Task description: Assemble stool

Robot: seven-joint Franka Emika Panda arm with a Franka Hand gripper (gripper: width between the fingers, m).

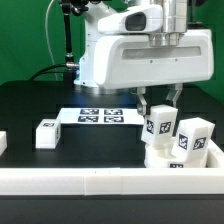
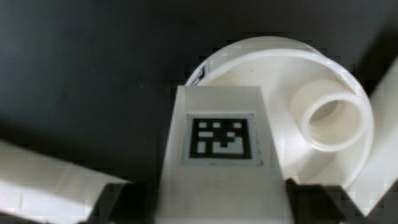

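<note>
The gripper point(image 1: 160, 106) is clamped on a stool leg point(image 1: 160, 123), with one dark finger on each side of its upper end. It holds the leg upright with the tag facing out. From the wrist view the same leg point(image 2: 221, 140) runs down between the fingers toward the round seat point(image 2: 294, 90), and an open socket point(image 2: 331, 118) sits just beside it. The leg's lower end meets the seat point(image 1: 158, 158); whether it sits in a socket I cannot tell. A second leg point(image 1: 192, 140) stands just beside it, on the exterior view's right. The seat lies against the white rail point(image 1: 100, 185) at the front. A third leg point(image 1: 47, 133) lies well apart on the black table point(image 1: 40, 100), near the marker board point(image 1: 100, 116).
</note>
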